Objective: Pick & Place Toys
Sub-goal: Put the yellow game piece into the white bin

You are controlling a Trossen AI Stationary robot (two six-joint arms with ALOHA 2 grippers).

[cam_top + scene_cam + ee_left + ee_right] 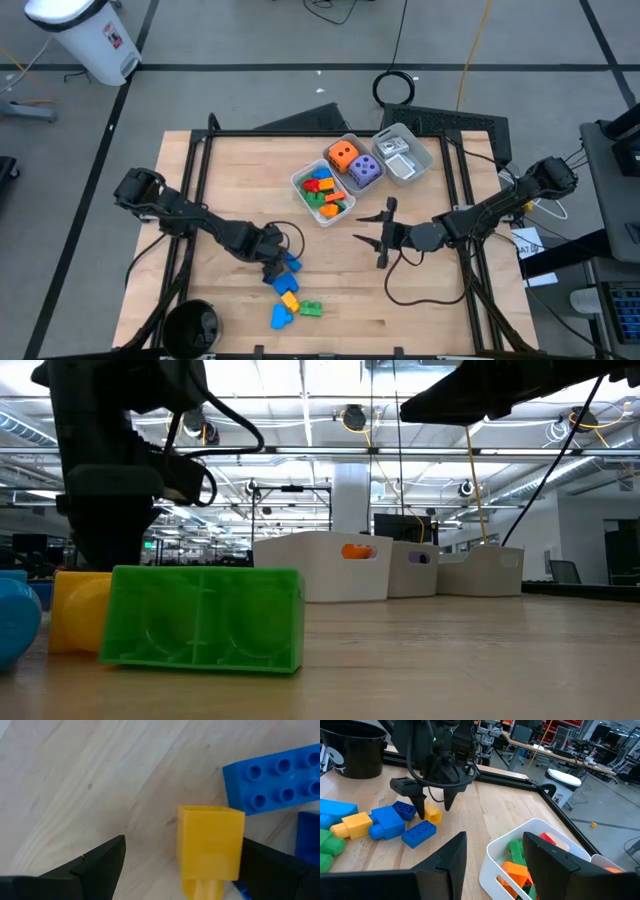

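Note:
My left gripper [272, 262] is open and low over the table near its front. A small yellow brick [210, 847] stands on the wood between its fingers, close to one of them; it also shows in the right wrist view [433, 813]. Blue bricks [291, 263], a yellow brick [288, 298], a blue brick [281, 317] and a green brick [311, 309] lie beside it. My right gripper [372, 228] is open and empty at mid table, above the wood. An orange die [342, 154] and a purple die [364, 170] sit in a white tray. My left gripper points down with a finger on either side of the small yellow brick. One finger [270, 865] stands right against the brick's side [239, 845]; I cannot tell whether it touches. The other finger [100, 865] is well apart. The brick rests on the table.
Three white trays stand at the far middle: one with several bricks [300, 178], one with the dice [352, 139], one with white cards [421, 150]. A black bucket [190, 325] stands at the front left corner. Bare wood lies between the arms.

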